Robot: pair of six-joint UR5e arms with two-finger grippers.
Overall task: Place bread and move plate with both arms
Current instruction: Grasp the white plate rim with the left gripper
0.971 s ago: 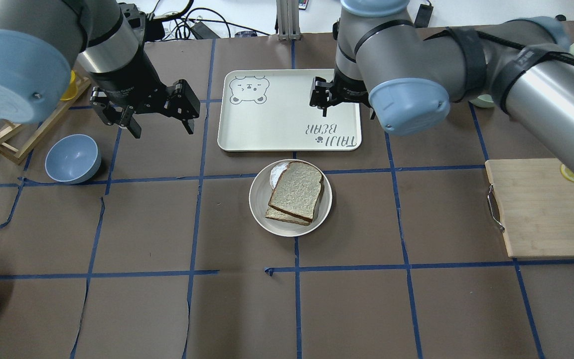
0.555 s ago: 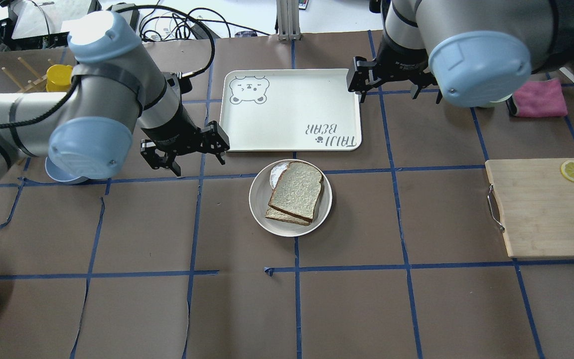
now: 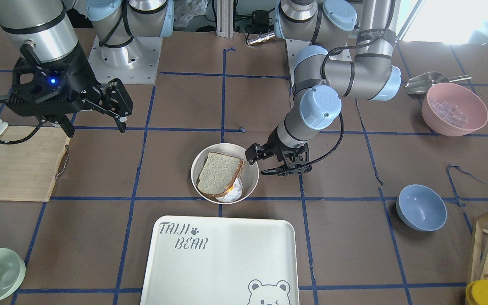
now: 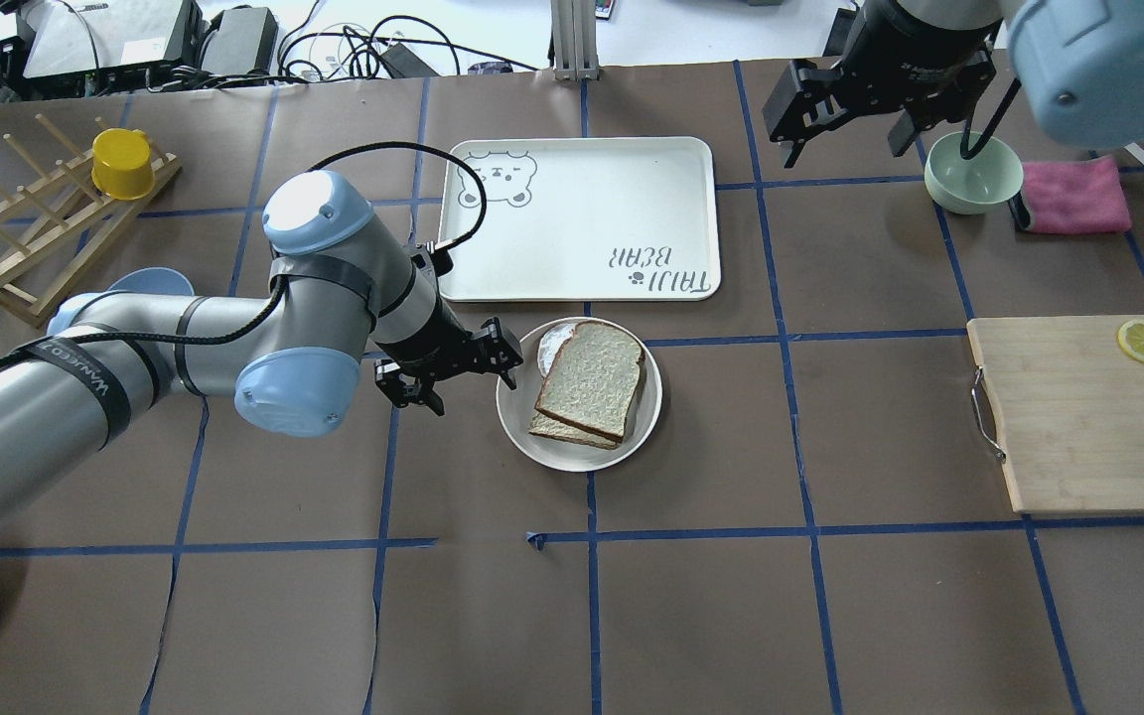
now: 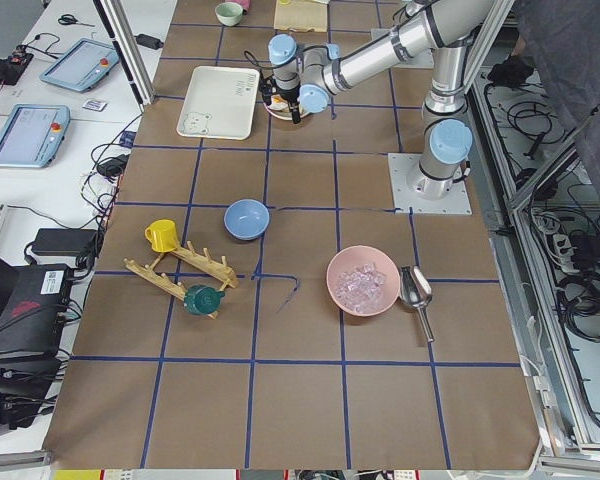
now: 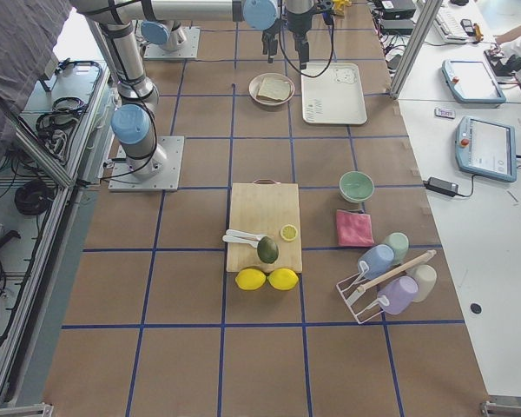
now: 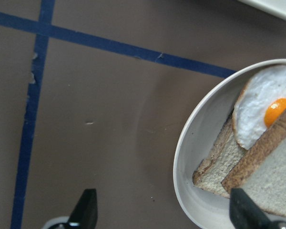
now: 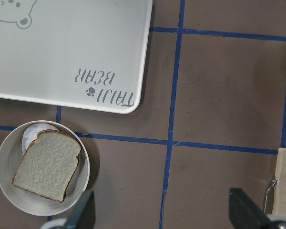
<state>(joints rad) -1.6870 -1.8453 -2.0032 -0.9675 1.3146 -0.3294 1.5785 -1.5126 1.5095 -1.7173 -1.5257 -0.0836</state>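
Observation:
The bread (image 4: 592, 382) lies on the round cream plate (image 4: 522, 437), on top of a second slice and a fried egg (image 7: 267, 109). My left gripper (image 4: 468, 389) is open and empty, low at the plate's left edge. In the left wrist view the plate rim (image 7: 181, 157) runs between the two fingers and the bread (image 7: 271, 176) sits at the right. The left gripper (image 3: 269, 165) is beside the plate (image 3: 250, 186) in the front view. My right gripper (image 4: 843, 151) is open and empty, high at the back right, far from the plate (image 8: 2, 162).
The TAIJI BEAR tray (image 4: 572, 218) lies just behind the plate. A green bowl (image 4: 972, 171) and a pink cloth (image 4: 1073, 197) are under the right arm. A cutting board (image 4: 1078, 417) is at the right, a blue bowl (image 3: 421, 206) and a wooden rack (image 4: 26, 238) at the left.
My left gripper has come down and to the right, from beside the tray to the plate's left edge. My right gripper has moved farther back and right. Both stay open.

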